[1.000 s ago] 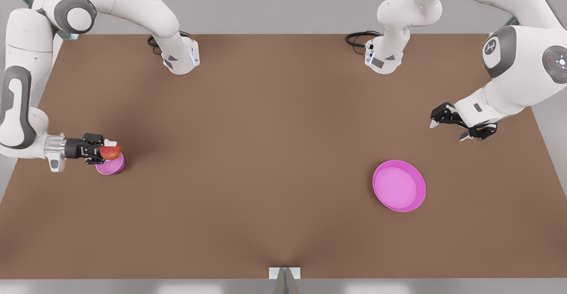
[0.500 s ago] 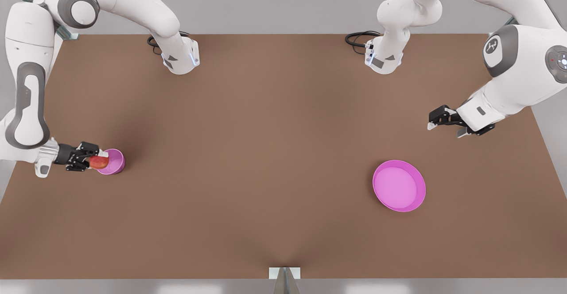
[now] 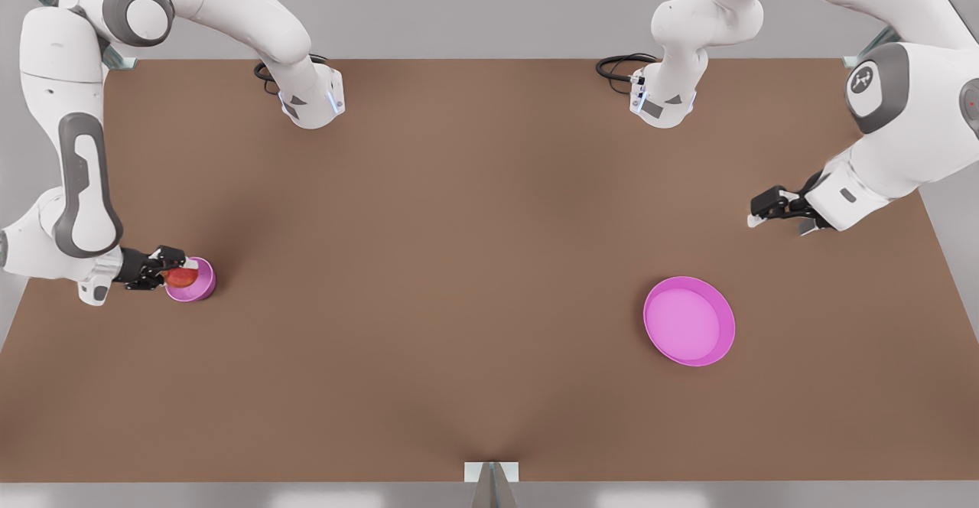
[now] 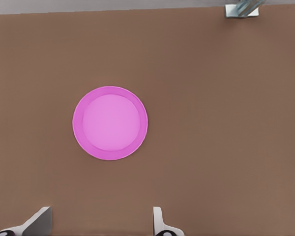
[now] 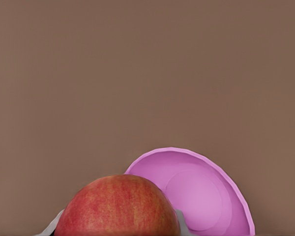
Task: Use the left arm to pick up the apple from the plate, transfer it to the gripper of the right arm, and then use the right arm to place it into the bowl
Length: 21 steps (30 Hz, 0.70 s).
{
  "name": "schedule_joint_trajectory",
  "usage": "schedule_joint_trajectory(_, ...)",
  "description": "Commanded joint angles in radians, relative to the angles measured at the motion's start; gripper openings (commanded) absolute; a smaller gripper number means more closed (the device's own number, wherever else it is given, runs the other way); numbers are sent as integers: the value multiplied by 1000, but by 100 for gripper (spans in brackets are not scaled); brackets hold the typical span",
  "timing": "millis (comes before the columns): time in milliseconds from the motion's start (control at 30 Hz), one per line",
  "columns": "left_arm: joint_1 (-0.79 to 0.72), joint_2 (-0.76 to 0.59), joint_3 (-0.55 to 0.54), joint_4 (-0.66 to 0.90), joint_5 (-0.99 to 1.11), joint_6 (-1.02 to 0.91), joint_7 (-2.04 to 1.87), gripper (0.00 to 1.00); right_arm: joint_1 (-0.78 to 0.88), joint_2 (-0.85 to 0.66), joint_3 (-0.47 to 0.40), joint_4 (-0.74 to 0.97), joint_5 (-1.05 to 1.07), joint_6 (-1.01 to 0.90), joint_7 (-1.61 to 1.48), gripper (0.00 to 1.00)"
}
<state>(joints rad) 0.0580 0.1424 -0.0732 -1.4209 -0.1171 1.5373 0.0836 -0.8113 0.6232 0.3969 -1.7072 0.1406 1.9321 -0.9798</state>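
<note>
Your right gripper point(image 3: 174, 275) hides part of the round red apple point(image 3: 182, 277) its fingers clamp over the deep bowl point(image 3: 200, 284). Your left gripper point(image 3: 774, 219), fingers apart, waits above the worktop point(image 3: 474, 278) near the shallow plate point(image 3: 723, 324).

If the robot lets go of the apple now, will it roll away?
Probably not far. The apple is round and smooth, so it rolls easily, but the right gripper holds it at the rim of the deep little bowl, whose walls should likely catch it. It looks firm, so it shouldn't squash. The left gripper waits, open, away from the plate.
</note>
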Motion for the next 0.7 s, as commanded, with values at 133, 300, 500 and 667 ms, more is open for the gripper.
schedule_joint_trajectory(133,-6,-3,-3,0,47,-3,-65,100,-2,6,-9,-2,-19,34,125,76)
schedule_joint_trajectory(300,-7,-6,-5,0,45,-5,-68,100,-2,10,-9,0,-19,34,125,100)
schedule_joint_trajectory(500,-7,-6,-7,0,45,-5,-67,100,3,-169,160,99,-209,-25,213,100)
schedule_joint_trajectory(667,-7,-4,-8,19,51,-8,-62,100,390,-344,99,253,-383,-133,409,100)
